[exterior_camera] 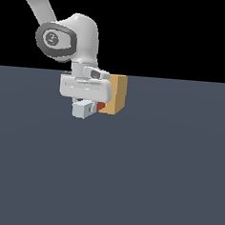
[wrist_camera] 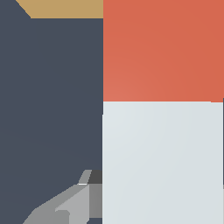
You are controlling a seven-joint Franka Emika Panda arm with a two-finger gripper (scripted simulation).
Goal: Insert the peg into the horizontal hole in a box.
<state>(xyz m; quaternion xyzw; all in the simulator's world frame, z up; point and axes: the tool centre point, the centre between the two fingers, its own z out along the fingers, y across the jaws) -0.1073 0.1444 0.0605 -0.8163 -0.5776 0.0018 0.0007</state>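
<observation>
Just above the middle of the exterior view, the peg point(exterior_camera: 88, 108) lies level, its long axis running away from the camera and slightly rightward, red end toward the exterior view's right and touching the box point(exterior_camera: 116, 94). Its pale end sits gripped between the closed fingers point(exterior_camera: 84, 102). Dark slate-blue bench point(exterior_camera: 128, 182) fills the lower frame, with plain black above it.

End effector point(exterior_camera: 84, 107) low, pointing down, clamped
</observation>
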